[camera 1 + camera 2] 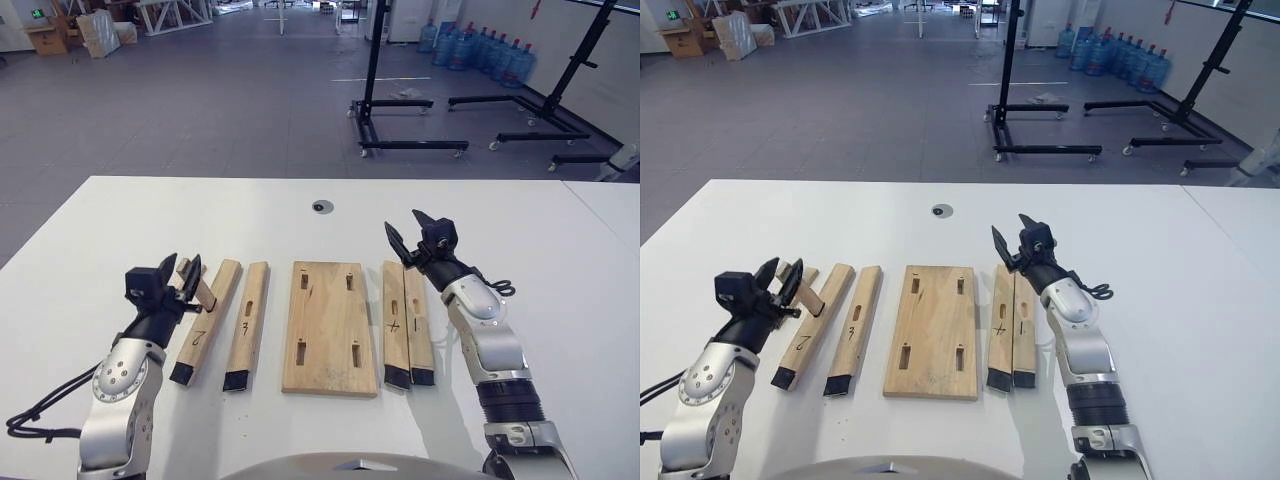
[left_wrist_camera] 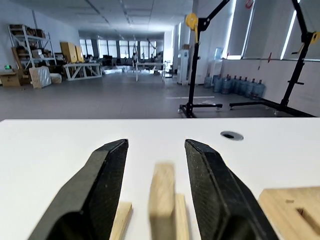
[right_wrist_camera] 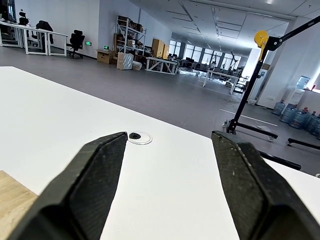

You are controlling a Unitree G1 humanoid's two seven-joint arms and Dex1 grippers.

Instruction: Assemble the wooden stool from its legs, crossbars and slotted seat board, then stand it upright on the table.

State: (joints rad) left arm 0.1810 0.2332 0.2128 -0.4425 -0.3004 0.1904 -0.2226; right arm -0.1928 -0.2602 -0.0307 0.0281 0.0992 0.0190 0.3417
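Now, at the left end effector (image 1: 182, 266): spread open, straddling a short crossbar (image 1: 203, 292) without clamping it, close to the tabletop's (image 1: 120, 215) left edge. Just outward: that crossbar standing up from the slot of the leg marked 2 (image 1: 205, 322), a second leg (image 1: 247, 326) alongside. At the right end effector (image 1: 403, 224): likewise spread, empty, hovering above the far ends of the right-hand pair of legs (image 1: 396, 320). Between the two leg pairs, flat and toward the near edge: the slotted seat board (image 1: 330, 325), four slots facing up. Farther off, toward the far edge: a round cable port (image 1: 322, 207).

Likely step in hand: moving away from the crossbar, left seated in leg 2. Centre it between the fingers, keep them open, then draw clear to avoid dragging the leg beneath. Leave one end clear for seating into another leg's slot.

Hard to make out: any contact between fingertip and crossbar, blurred in the left wrist view. Hidden in the slot of leg 2: the crossbar's lower end. Uncertain too: the crossbar count, possibly a second piece beside the first.
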